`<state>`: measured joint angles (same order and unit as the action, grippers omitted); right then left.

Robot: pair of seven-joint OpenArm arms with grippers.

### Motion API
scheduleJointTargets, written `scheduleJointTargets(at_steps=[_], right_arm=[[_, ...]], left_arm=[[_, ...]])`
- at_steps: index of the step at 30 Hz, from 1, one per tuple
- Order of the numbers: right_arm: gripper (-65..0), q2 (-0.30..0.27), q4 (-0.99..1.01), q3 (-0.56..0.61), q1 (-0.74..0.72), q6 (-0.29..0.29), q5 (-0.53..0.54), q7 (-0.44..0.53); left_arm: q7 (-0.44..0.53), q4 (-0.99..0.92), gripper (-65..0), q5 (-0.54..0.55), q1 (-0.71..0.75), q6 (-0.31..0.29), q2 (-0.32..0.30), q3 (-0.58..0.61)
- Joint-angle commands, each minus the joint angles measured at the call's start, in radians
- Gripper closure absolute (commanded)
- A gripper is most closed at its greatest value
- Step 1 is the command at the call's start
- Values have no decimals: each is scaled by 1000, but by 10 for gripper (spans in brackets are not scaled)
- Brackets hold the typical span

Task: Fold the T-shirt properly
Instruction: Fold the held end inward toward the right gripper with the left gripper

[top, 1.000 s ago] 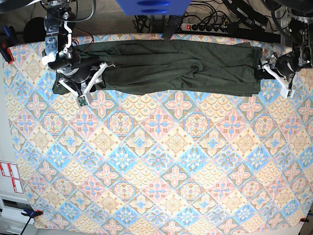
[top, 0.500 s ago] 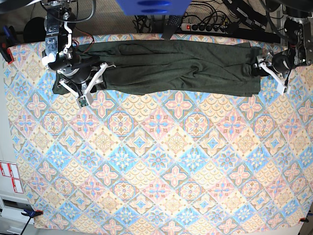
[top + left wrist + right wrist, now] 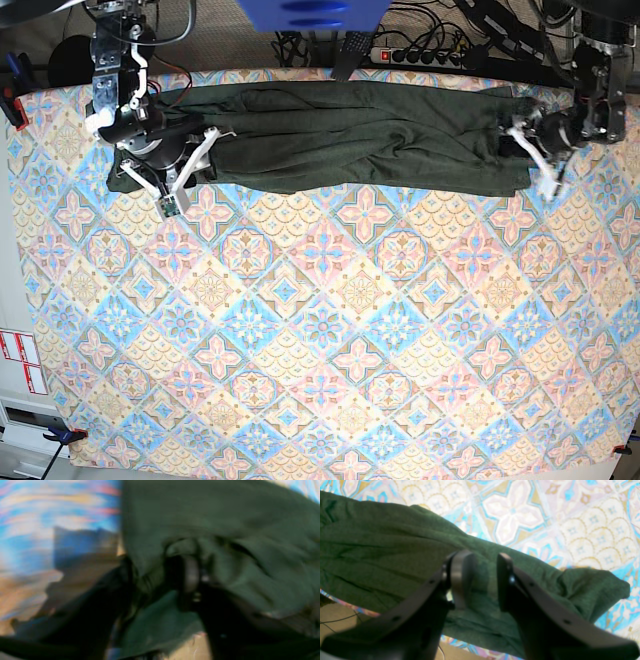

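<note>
base view, from overhead: the t-shirt (image 3: pixel 350 135) lies bunched into a long dark green band along the far edge of the patterned surface (image 3: pixel 330 330), with an arm at each end. the left gripper (image 3: pixel 530 150), at that view's right, has slid inward since a second ago, from beside the cloth's end onto it, and its white fingers (image 3: pixel 545 172) have drawn closer together. the left wrist view is smeared by motion, yet it shows a fold of green knit bunched between the two dark fingers (image 3: pixel 190 577) (whether the pinch is complete cannot be told). the right gripper (image 3: pixel 170 165), at the base view's left, sits where it sat in the earlier frames, over the other end of the garment. the right wrist view shows its fingers (image 3: pixel 460 577) parted with shirt cloth lying in the gap between them; whether they press the cloth cannot be told. black cables and a power strip (image 3: pixel 430 55) run along the far edge behind the surface.
</note>
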<state>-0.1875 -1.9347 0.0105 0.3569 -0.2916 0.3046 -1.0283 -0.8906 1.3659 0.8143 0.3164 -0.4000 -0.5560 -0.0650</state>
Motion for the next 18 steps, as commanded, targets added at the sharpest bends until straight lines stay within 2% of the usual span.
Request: scheduleJointTargets(at_steps=[1,5,8,9,18], right_arm=[[-196,-10,-16,-4,-3,-2,8,18],[-196,-10,-16,-4,-3,-2,8,16],[-196,-10,-16,-5,-3,-2,8,18],[-196,-10,-16,-5,-3,-2,8,18],[-196,-10,-16,-5,-3,-2,8,16]], left_arm=[[-35,33,-175,17,8,-46,6,31],[-34,34,-132,17,2,-75,20,27],[-31,34,-14,17,0,-75,21,26],[-31,34,0,15,-1,-75,21,18],[-31,27,0,7,-29,-73,20,-177]])
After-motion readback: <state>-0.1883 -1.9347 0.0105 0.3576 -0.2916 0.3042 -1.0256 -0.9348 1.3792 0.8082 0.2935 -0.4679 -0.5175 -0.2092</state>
